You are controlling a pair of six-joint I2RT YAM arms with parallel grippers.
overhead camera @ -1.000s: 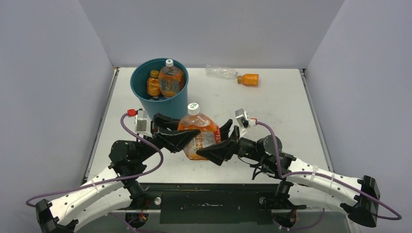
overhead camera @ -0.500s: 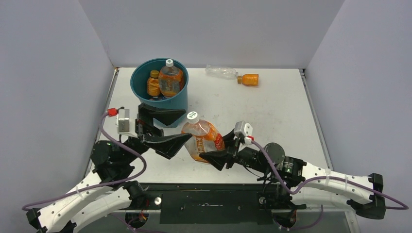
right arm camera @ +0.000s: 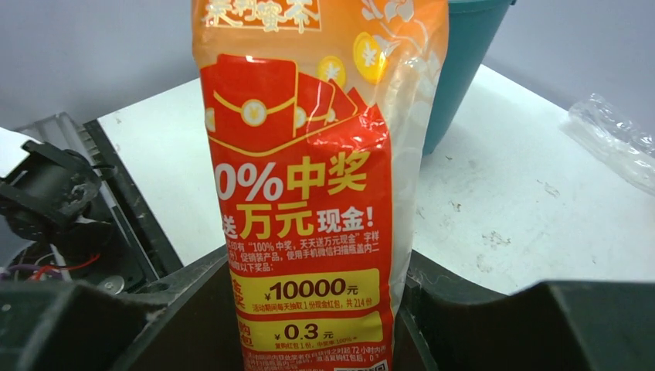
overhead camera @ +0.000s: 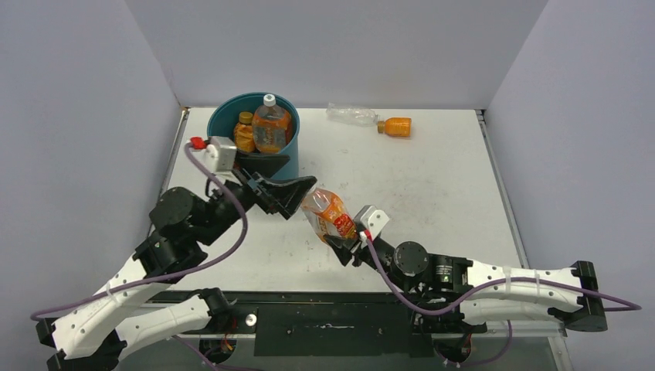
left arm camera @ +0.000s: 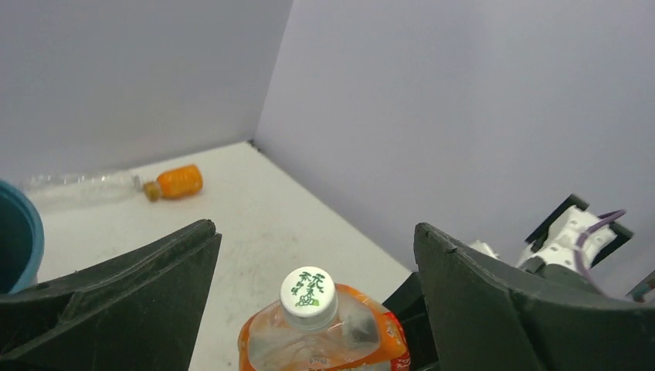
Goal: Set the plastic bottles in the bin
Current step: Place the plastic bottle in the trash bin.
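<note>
A large clear bottle with an orange label (overhead camera: 328, 216) is off the table and leans toward the bin, white cap (left arm camera: 308, 291) up. My right gripper (overhead camera: 341, 242) is shut on its lower body (right arm camera: 309, 193), one finger on each side (right arm camera: 317, 317). My left gripper (overhead camera: 297, 182) stands wide open beside the cap (left arm camera: 313, 232) without touching it, just in front of the teal bin (overhead camera: 284, 167). Two bottles stand in the bin: one clear with an orange label (overhead camera: 271, 127) and one orange (overhead camera: 245, 133).
A crushed clear bottle (overhead camera: 351, 115) and a small orange bottle (overhead camera: 398, 126) lie by the back wall. In the right wrist view the bin wall (right arm camera: 463, 62) rises behind the held bottle and the crushed bottle (right arm camera: 614, 143) lies at the right. Grey walls enclose the table.
My left gripper opened, let go of the big bottle and pulled back toward the bin. My right gripper closed tighter on the bottle and moved down, tilting it.
</note>
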